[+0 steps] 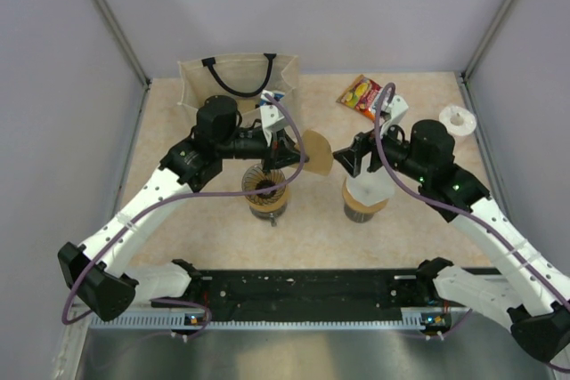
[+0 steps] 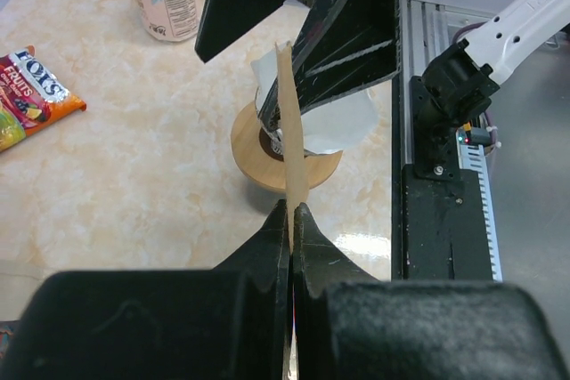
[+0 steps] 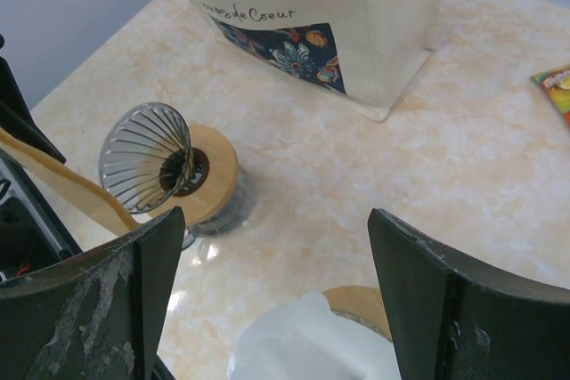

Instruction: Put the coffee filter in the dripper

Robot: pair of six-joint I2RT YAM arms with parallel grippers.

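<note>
Table [image 1: 312,242]: beige with a marbled pattern. Tote bag [image 3: 374,24] at the far edge: cream cloth, black handles [image 1: 239,93], a dark blue flower-print panel [image 3: 285,46] and black script above it. Dripper [image 3: 147,156]: dark grey ribbed cone in a tan ring with a dark centre. Coffee filter [image 1: 316,147]: plain tan. Second cone [image 1: 365,189]: translucent white, on a tan ring. Snack packet [image 1: 361,93]: red with a yellow and multicoloured fruit print. Paper roll [image 1: 459,120]: white. Left arm [image 1: 151,198] and right arm [image 1: 508,238]: white links, black joints, purple cables.

"de Coeur" on tote bag [image 3: 374,6] (start hidden), "FRUITS" on snack packet [image 2: 27,100]
</note>
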